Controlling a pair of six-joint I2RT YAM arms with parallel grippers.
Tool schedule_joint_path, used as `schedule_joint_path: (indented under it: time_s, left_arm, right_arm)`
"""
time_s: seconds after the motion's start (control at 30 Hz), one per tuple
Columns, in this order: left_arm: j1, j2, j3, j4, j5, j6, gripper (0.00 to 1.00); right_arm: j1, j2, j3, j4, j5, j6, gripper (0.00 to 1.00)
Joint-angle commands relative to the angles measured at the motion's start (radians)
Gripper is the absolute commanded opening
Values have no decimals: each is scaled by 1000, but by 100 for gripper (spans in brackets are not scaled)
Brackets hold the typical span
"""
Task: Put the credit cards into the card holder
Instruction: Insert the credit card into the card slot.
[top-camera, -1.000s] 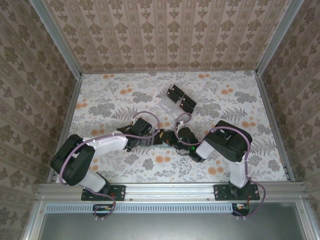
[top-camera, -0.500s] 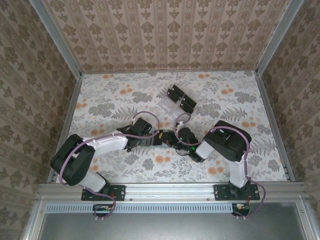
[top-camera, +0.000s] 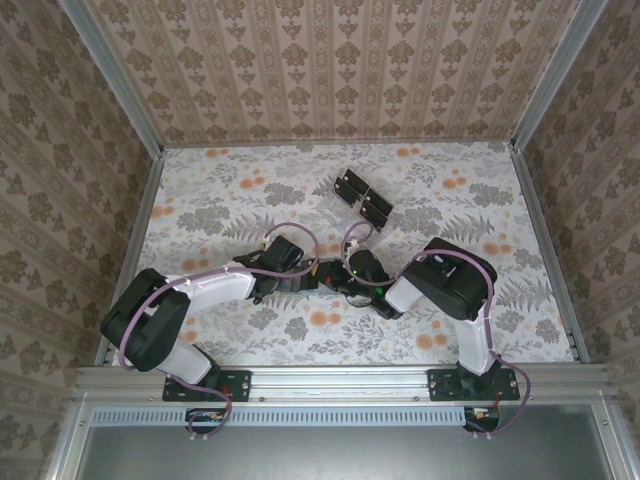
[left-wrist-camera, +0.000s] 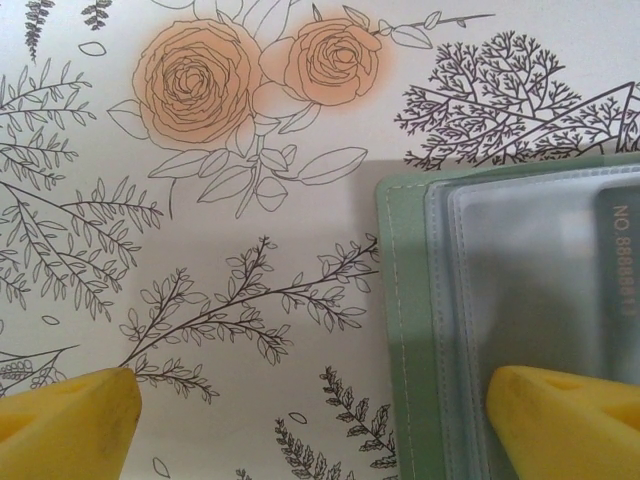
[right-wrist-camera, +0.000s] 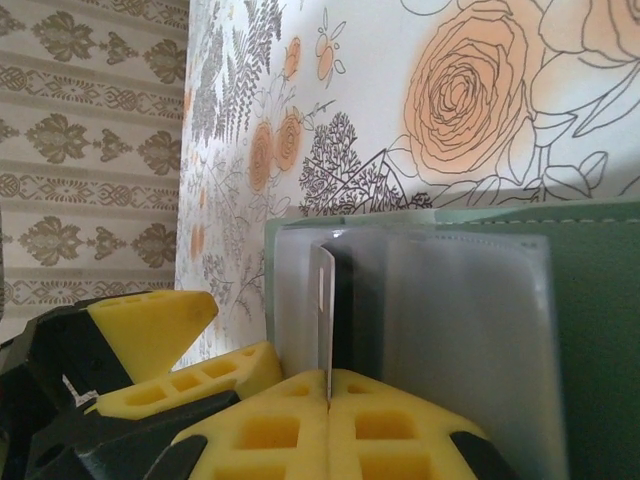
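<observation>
A table (top-camera: 220, 200) covered in a pale print of orange roses and grey ferns sits boxed in by walls (top-camera: 330, 70) of beige damask wallpaper and an aluminium frame (top-camera: 330, 382). At its middle, the right gripper (right-wrist-camera: 328, 395) has its yellow fingers pressed together on a credit card (right-wrist-camera: 325, 310). The card is held upright and edge-on, its far end standing among the clear sleeves of the sage-green card holder (right-wrist-camera: 590, 330) directly ahead of the fingertips. The left gripper (left-wrist-camera: 315, 425) is spread wide and holds nothing. One fingertip (left-wrist-camera: 565, 420) lies over the card holder's sleeves, the other over bare tablecloth beside its stitched edge. A second card (left-wrist-camera: 618, 260), its printed number partly readable, sits in a sleeve just beyond that fingertip. Well beyond both grippers, toward the back wall, more black credit cards (top-camera: 352, 186) lie in a clear tray (top-camera: 338, 206).
</observation>
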Motion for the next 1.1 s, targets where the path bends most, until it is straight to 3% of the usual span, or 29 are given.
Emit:
schedule_joint_path:
  time_s: [0.0,0.1,0.17,0.23,0.37,0.63,0.87,1.07]
  left_arm:
    - [15,-11,-10,-85,14,-3,100]
    - [40,-41,18,-115,36,-17,100]
    - [70,-58,40,-135,59,-24,100]
    - [95,-75,59,-147,78,-29,100]
    - [129,-101,85,-179,87,-36,100]
    - [168,-96,55,-195,72,-35,100]
    - [176,-59,40,-207,49,-42,100]
    - [177,-19,45,-203,45,-42,100]
  right_arm:
    - [5,-49,17,-164,-33,-44,23]
    - [4,-141,65,-374,-33,-121,52]
    - [0,-190,117,-532,-33,-182,63]
    - [-2,-229,168,-660,-33,-237,70]
    - [-13,-279,256,-873,-20,-328,72]
    - [-12,-265,370,-1116,27,-422,66]
    - [-2,-205,431,-1210,79,-458,26]
    - [2,-139,502,-1271,88,-490,16]
